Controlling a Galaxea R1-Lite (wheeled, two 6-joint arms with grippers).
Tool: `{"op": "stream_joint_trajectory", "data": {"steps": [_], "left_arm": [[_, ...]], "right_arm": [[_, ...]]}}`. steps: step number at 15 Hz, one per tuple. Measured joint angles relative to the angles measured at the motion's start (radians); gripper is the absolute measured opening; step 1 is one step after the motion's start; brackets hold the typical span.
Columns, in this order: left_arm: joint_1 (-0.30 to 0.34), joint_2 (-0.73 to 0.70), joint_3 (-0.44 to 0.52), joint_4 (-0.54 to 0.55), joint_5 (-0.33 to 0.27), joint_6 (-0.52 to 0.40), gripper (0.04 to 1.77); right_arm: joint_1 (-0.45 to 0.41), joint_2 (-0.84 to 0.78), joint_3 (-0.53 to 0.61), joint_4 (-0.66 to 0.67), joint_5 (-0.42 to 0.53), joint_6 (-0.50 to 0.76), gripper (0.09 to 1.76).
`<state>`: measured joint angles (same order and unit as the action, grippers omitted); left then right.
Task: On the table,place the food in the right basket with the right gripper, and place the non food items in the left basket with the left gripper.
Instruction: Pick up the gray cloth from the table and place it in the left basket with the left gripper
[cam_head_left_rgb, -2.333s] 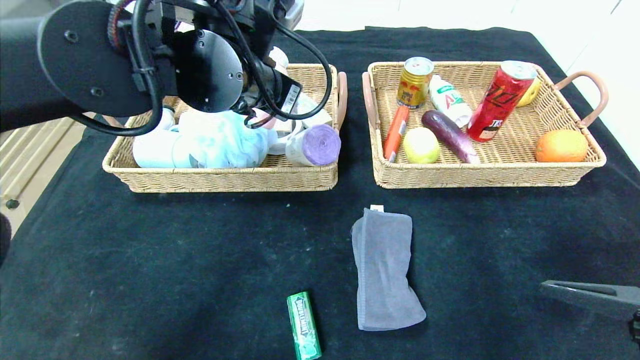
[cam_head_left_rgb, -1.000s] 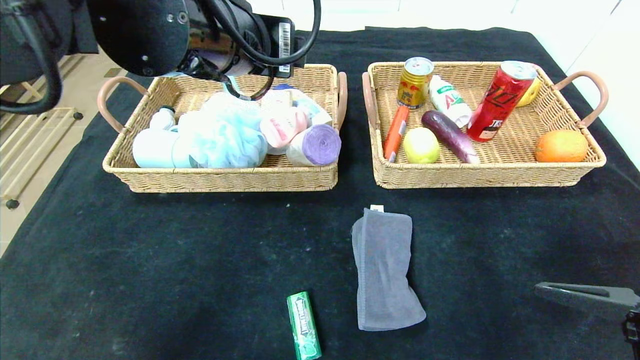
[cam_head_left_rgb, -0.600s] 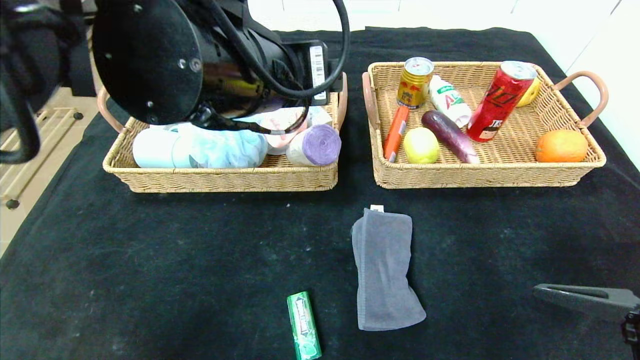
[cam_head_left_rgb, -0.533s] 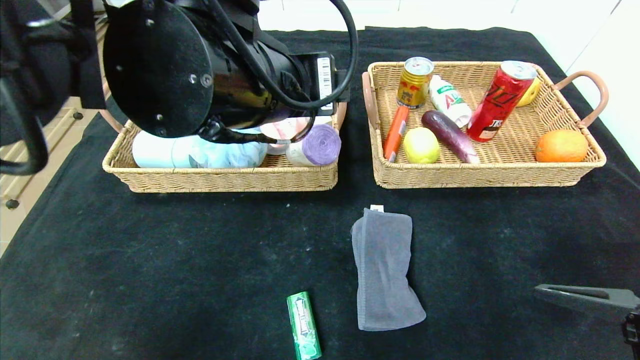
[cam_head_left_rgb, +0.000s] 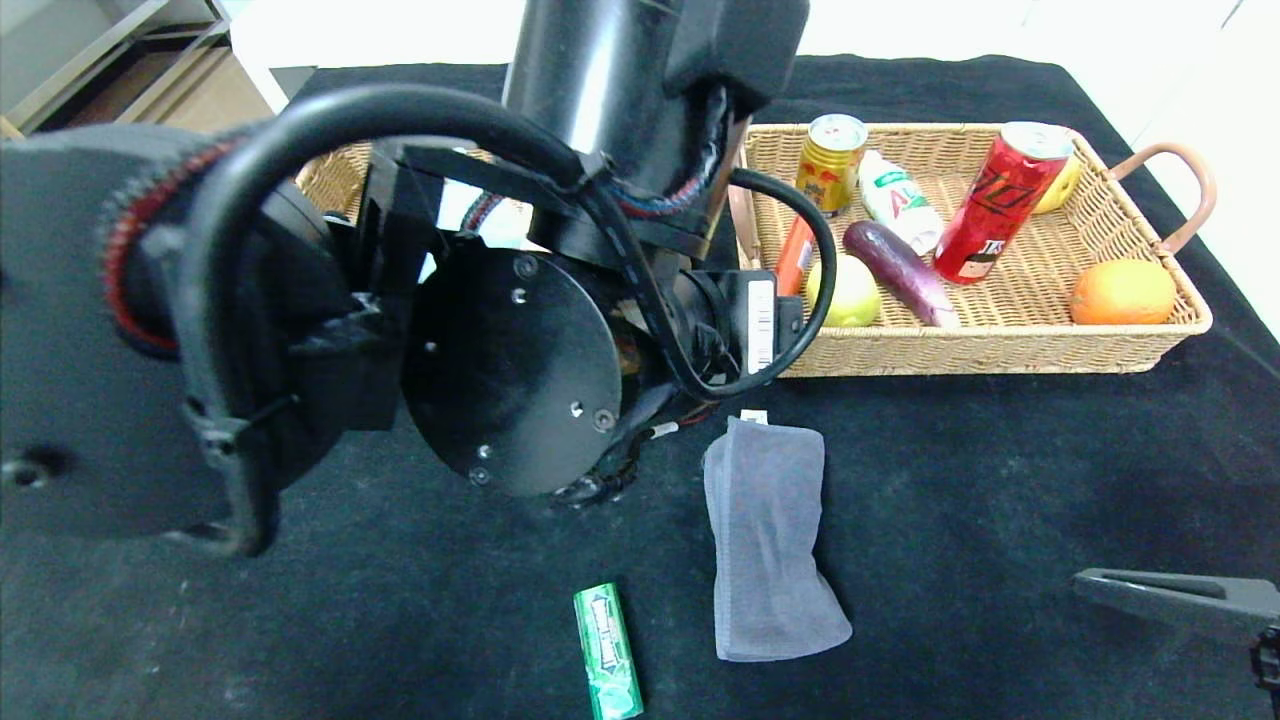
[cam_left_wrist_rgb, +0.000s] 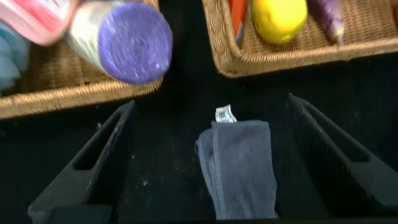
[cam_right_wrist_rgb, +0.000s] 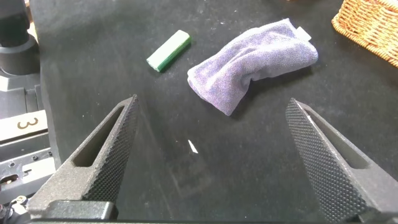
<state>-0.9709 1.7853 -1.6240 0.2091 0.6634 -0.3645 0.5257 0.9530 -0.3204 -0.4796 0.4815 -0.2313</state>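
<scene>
The left arm (cam_head_left_rgb: 480, 330) is filling the left half of the head view, its wrist section reaching over the table (cam_head_left_rgb: 300, 620) in front of the left basket (cam_left_wrist_rgb: 56, 93) and hiding most of that basket. The left gripper (cam_left_wrist_rgb: 214, 155) is hanging with its fingers spread wide, holding nothing, above the grey towel (cam_head_left_rgb: 768, 540).

The right gripper (cam_right_wrist_rgb: 217, 155) is sitting low at the near right edge of the table, fingers also fully apart and empty; only one dark finger (cam_head_left_rgb: 1180, 598) is showing in the head view.

The left wrist view is showing what the head view cannot: the purple-ended bag roll (cam_left_wrist_rgb: 124, 40) lying in the left basket, with a pink bottle (cam_left_wrist_rgb: 37, 18) beside it. It is also catching the lemon (cam_left_wrist_rgb: 278, 18) in the right basket (cam_head_left_rgb: 1000, 345).

The towel is lying folded into a long rumpled strip on the black cloth, a small white tag at its far end. The green chewing-gum pack (cam_head_left_rgb: 607, 665) is lying just to its left, apart from it. In the right basket, the orange sausage (cam_head_left_rgb: 795, 255) is resting beside the lemon, with an eggplant (cam_head_left_rgb: 898, 272), a red can (cam_head_left_rgb: 1000, 200), a gold can (cam_head_left_rgb: 830, 165) and an orange (cam_head_left_rgb: 1122, 292).
</scene>
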Motion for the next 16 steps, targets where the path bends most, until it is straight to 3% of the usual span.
{"op": "stream_joint_trajectory", "data": {"steps": [3,11,16], "left_arm": [[-0.01,0.053,0.005,-0.009,0.033,-0.031,1.7],[-0.053,0.121,0.033,0.0,0.034,-0.13,1.71],[-0.068,0.142,0.052,0.004,0.063,-0.146,1.71]], "right_arm": [[0.0,0.0,0.001,-0.001,0.0,0.0,1.71],[-0.016,-0.037,0.007,-0.001,-0.001,-0.008,1.71],[-0.04,-0.069,-0.036,-0.004,-0.047,0.009,1.71]]}}
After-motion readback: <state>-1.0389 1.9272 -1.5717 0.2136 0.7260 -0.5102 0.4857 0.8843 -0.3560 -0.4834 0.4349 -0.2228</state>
